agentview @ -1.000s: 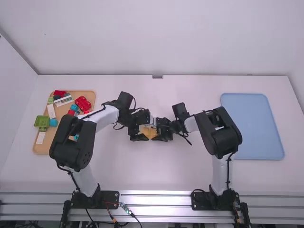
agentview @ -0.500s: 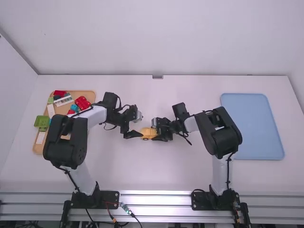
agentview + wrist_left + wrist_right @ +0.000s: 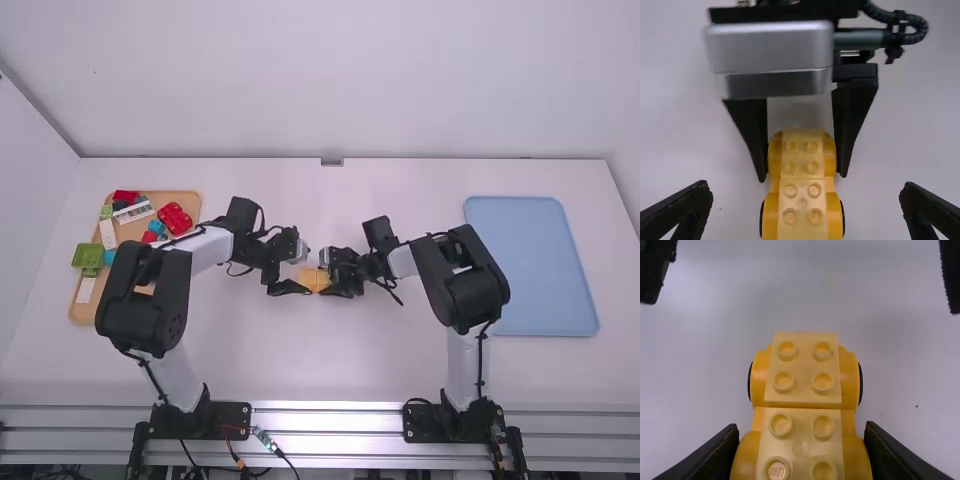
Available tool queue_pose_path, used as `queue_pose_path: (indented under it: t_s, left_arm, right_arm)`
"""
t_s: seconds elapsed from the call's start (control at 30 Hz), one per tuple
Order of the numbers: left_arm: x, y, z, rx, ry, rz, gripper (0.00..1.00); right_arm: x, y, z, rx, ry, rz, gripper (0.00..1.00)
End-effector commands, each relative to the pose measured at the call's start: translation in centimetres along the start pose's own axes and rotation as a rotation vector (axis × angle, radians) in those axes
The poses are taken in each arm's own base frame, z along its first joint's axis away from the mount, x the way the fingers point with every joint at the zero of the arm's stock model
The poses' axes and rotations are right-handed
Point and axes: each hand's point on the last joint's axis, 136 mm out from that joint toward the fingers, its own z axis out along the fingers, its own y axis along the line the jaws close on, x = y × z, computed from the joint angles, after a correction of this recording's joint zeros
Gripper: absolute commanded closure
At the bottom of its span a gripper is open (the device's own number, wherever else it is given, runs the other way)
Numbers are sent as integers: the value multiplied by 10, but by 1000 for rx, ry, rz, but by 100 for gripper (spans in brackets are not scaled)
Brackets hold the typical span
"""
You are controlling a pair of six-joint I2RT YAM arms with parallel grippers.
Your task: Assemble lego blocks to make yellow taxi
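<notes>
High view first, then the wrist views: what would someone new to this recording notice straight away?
The yellow car stands out most, on the white table between the two arms, gripped by the right end effector, with the open left end effector facing it. Next come the big blue tray at the right and the bright red piece on the tan tray at the left.

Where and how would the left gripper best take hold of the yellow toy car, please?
I would take the yellow toy car by the rounded sides of its free end, coming from the left arm's side, one finger per flank. The right gripper pinches the other end, and those sides face the open fingers of the left gripper.
</notes>
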Motion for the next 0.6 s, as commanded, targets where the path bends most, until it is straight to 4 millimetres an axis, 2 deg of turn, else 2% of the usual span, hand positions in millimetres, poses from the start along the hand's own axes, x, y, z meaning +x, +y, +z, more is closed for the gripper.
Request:
queue_pose_path:
  t_s: [0.0, 0.2, 0.23, 0.27, 0.3, 0.33, 0.37, 0.4, 0.47, 0.57]
  left_arm:
    - [-11, 6, -9, -22, -20, -72, 1]
    - [-9, 8, -6, -35, 2, -56, 3]
    - [-8, 10, -6, -42, 7, -48, 17]
    - [-8, 10, -6, -43, 9, -48, 23]
    - [-8, 9, -6, -43, 9, -48, 39]
    - [-8, 10, -6, -46, 8, -45, 63]
    - [-8, 10, -6, -46, 8, -58, 70]
    - [-6, 11, -6, -49, 15, -74, 73]
    - [-5, 10, -4, -49, 33, -81, 74]
    - [1, 8, 4, -53, 100, -65, 83]
  right_arm:
    - [7, 1, 1, 0, 13, 15, 64]
    - [7, 1, 1, 0, 13, 17, 64]
    - [7, 1, 1, 0, 13, 16, 64]
    - [7, 1, 1, 1, 13, 16, 64]
    - [7, 1, 1, 1, 13, 16, 64]
    - [7, 1, 1, 1, 13, 16, 64]
    - [6, 0, 1, 1, 12, 16, 64]
    - [6, 0, 1, 2, 13, 17, 64]
    - [5, -1, 1, 3, 12, 16, 64]
    - [5, -2, 1, 4, 11, 14, 64]
